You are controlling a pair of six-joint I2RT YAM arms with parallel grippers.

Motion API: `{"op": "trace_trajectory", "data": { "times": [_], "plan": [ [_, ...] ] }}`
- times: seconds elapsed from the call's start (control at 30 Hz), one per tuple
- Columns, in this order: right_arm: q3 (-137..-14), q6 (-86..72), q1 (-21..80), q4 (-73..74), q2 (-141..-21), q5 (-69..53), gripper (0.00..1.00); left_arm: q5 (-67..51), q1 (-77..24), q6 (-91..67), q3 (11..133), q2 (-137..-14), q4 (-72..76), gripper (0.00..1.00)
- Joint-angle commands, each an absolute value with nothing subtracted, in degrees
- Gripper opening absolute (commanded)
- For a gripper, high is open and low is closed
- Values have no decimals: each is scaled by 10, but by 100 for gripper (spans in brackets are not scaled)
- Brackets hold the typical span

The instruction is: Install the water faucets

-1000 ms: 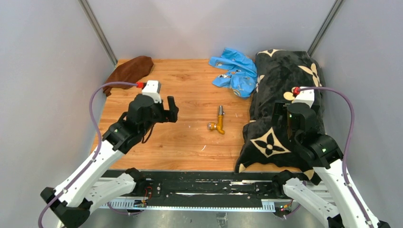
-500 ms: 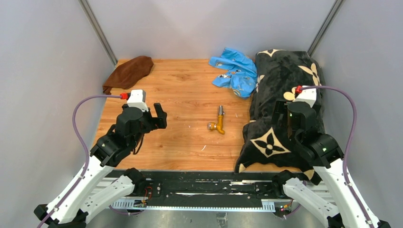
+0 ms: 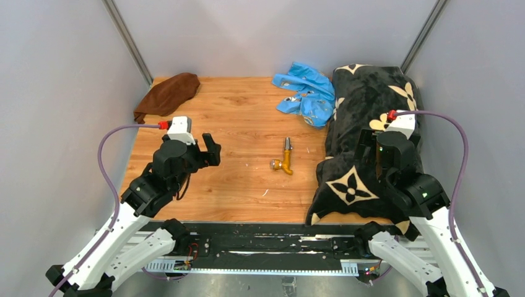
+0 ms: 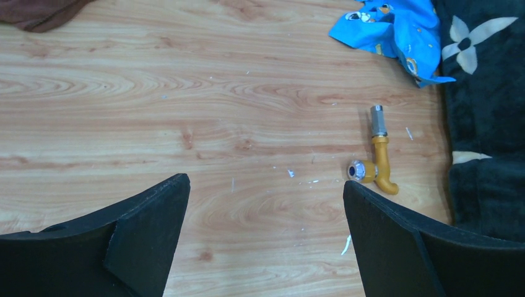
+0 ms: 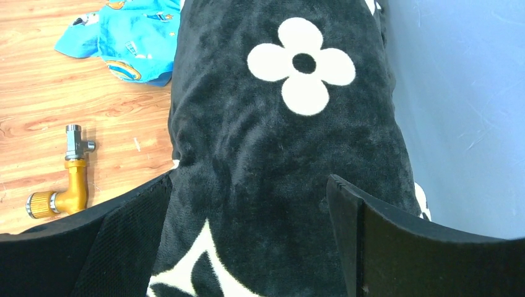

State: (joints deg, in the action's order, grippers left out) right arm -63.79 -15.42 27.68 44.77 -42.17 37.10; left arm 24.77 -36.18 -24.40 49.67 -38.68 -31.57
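The brass-orange tap spout (image 3: 285,162) lies flat on the wooden bench (image 3: 241,117), a little right of the middle and near the edge of a black blanket (image 3: 371,99) with cream flower shapes. Its bend points toward the near edge, and its round end (image 4: 356,169) faces left. The small silver-grey fitting (image 4: 378,120) lies in line with the spout's far end and touches it. Whether the two are screwed together cannot be told.

The left pincer (image 4: 265,185) hangs above the left part of the bench, spread wide and holding nothing. In the left wrist view the spout shows just beyond its right finger, well apart from the pincer. The right pincer (image 5: 249,179) is also spread wide and empty, and it hangs over the blanket, with the spout off to its left.

A crumpled blue plastic bag (image 3: 306,93) lies at the far side, touching the blanket's edge. A brown cloth (image 3: 170,93) lies in the far left corner.
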Motion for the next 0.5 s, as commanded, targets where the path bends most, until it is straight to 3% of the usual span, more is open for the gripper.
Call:
{"op": "trace_trajectory", "data": {
  "times": [0.0, 0.47],
  "plan": [
    [-652, -163, 284, 439, -420, 374, 93, 232, -364, -244, 506, -383, -274, 98],
    [-645, -160, 284, 418, -413, 355, 94, 209, -364, -222, 540, -388, -271, 98]
  ]
}}
